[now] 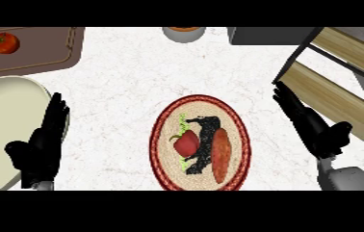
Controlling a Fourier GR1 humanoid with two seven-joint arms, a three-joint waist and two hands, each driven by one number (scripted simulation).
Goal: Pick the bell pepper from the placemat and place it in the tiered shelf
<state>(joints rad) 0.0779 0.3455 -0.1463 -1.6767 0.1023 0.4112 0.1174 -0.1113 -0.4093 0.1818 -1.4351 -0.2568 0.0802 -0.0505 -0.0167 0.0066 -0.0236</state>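
Observation:
A red bell pepper point(187, 143) with a green stem lies near the middle of an oval woven placemat point(163, 135) with a dark red rim, low in the head view. The tiered shelf point(328, 79), wooden boards in a black frame, stands at the right. My right hand point(313, 127) is open, fingers straight, right of the placemat and just below the shelf's lower board, apart from the pepper. My left hand point(44, 139) rests open at the left edge, fingers up.
A brown tray point(43, 50) holding a tomato point(7, 42) sits at the top left. A pale plate point(18, 110) lies under my left hand. A grey bowl point(184, 33) stands at the top centre, a dark box point(266, 35) beside the shelf.

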